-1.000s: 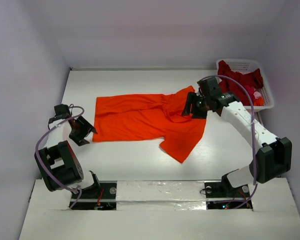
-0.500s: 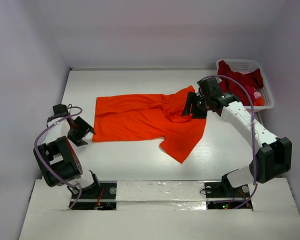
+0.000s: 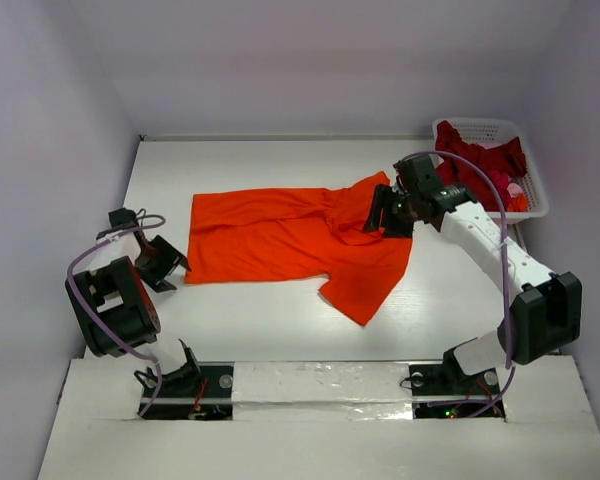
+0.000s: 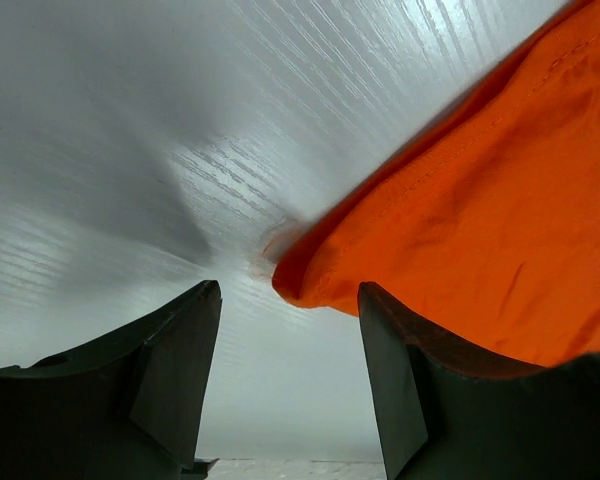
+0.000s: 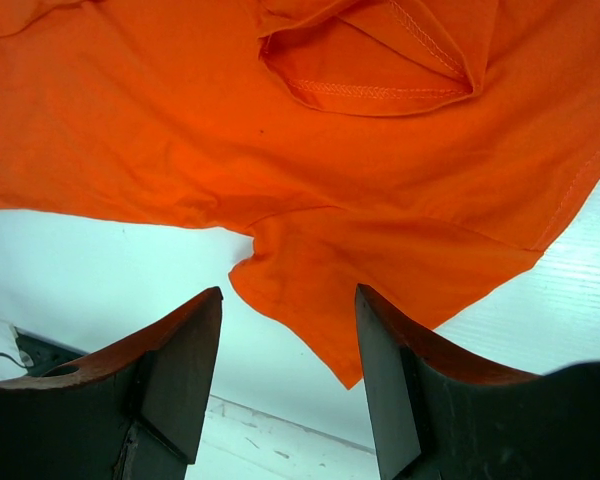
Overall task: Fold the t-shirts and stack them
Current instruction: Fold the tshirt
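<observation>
The orange t-shirt lies spread on the white table, its right part rumpled with a sleeve pointing toward the near edge. My left gripper sits low at the shirt's left near corner. In the left wrist view that gripper is open, and the corner of the orange t-shirt lies between the fingertips. My right gripper hovers over the shirt's right end. In the right wrist view this gripper is open and empty above the orange t-shirt. Dark red t-shirts are heaped in the basket.
The white latticed basket stands at the back right corner, against the wall. Grey walls close in the table on the left, back and right. Bare table lies between the shirt and the arm bases.
The left arm's elbow has swung a little toward the back, and its gripper stays at the shirt's corner with the jaws slightly narrower. The right arm and the shirt have not moved.
</observation>
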You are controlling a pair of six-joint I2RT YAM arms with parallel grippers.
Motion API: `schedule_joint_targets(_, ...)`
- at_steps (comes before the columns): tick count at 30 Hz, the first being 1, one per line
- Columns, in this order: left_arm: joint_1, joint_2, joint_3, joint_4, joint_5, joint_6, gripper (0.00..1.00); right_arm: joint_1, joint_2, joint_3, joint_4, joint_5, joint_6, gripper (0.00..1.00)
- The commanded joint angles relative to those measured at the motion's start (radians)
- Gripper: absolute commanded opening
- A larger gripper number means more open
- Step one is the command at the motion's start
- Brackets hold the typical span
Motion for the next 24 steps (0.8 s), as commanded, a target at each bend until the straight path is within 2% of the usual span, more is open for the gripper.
schedule_joint_targets(1,0.005,0.009,-0.013,0.009,0.008,-0.007,0.54,-0.001,0.009,0.027,0.045,-0.001,-0.003,0.61)
schedule_joint_targets(11,0.014,0.064,-0.048,0.068,0.097,-0.038,0.53,-0.001,0.022,0.033,0.045,0.0,-0.009,0.6)
schedule_joint_targets(24,0.015,0.081,-0.045,0.065,0.085,-0.044,0.41,-0.001,0.039,0.048,0.04,0.004,-0.014,0.6)
